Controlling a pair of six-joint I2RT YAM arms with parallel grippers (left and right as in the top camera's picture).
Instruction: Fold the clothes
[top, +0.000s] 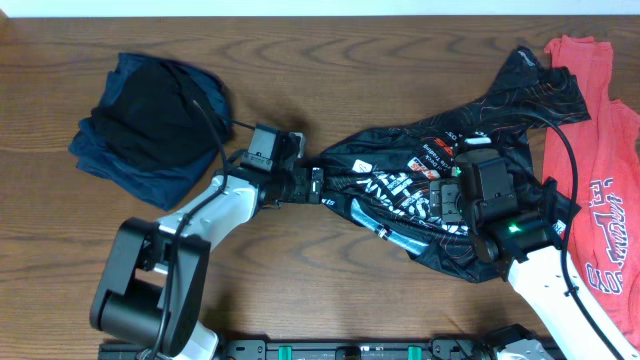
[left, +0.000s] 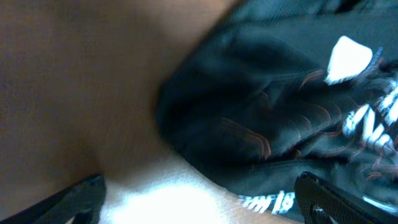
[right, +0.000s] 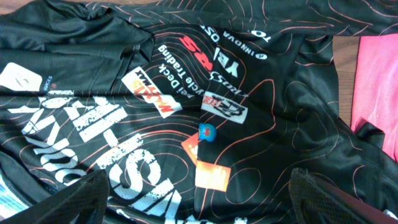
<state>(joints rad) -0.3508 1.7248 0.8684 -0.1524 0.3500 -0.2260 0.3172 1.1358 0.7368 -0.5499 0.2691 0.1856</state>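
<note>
The black jersey (top: 400, 180) lies crumpled across the middle of the table (top: 350, 50), between the navy pile (top: 150, 125) and the coral T-shirt (top: 595, 150). Your left gripper (left: 199, 186) stands spread wide at its bunched left end, gripping nothing. Your right gripper (right: 199, 190) hovers over the printed lettering, jaws equally wide and empty. Expect light, limp, probably slick fabric that slides and bunches: pinch a single layer at an outer edge, not the heaped centre.

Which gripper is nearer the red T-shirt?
Right. The right gripper is over the black jersey on the half nearest the red T-shirt; the left gripper is at the jersey's opposite end.
</note>
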